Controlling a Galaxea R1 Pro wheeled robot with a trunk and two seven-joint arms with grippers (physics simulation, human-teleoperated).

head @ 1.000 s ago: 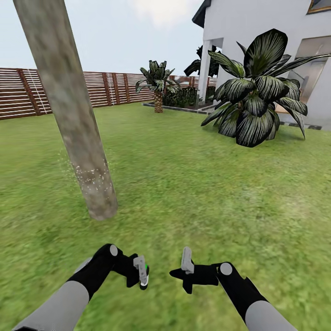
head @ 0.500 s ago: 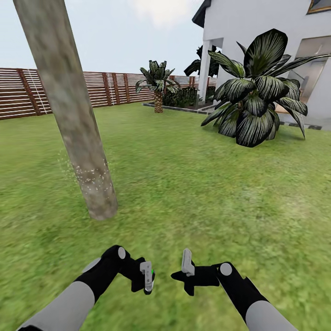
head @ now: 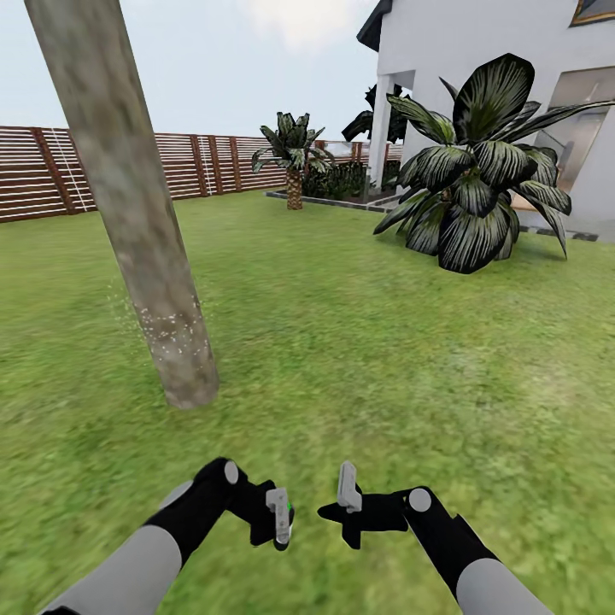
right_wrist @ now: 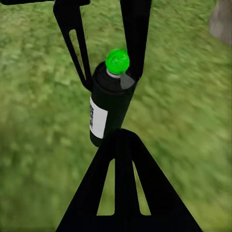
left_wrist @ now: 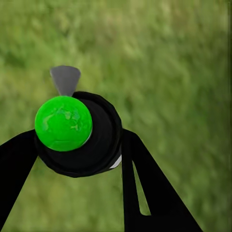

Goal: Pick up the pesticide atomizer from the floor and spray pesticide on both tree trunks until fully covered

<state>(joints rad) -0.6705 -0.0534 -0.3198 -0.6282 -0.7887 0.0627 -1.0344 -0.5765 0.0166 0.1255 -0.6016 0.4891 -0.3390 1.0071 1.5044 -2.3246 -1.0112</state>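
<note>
- Pesticide atomizer (right_wrist: 110,108): black can with a white label and a green cap (left_wrist: 63,123), pinched between the fingers of the left gripper (head: 280,518), low and near in the head view, above the grass (head: 367,359).
- Right gripper (head: 345,498): just right of the left one, near but apart. Its fingers are pressed together and hold nothing; in the right wrist view they form one black wedge pointing at the can.
- Tree trunk (head: 128,192): thick, mottled grey-tan, leaning, rooted in the lawn far-left of the grippers.
- Pesticide (head: 166,325): white specks on the lower part of the trunk; the upper trunk is bare of them.
- Slatted wooden fence (head: 213,162): along the far edge.
- Short palm (head: 294,158): far centre.
- Broad-leaved plant (head: 474,171): far right, before the white house (head: 461,51).
</note>
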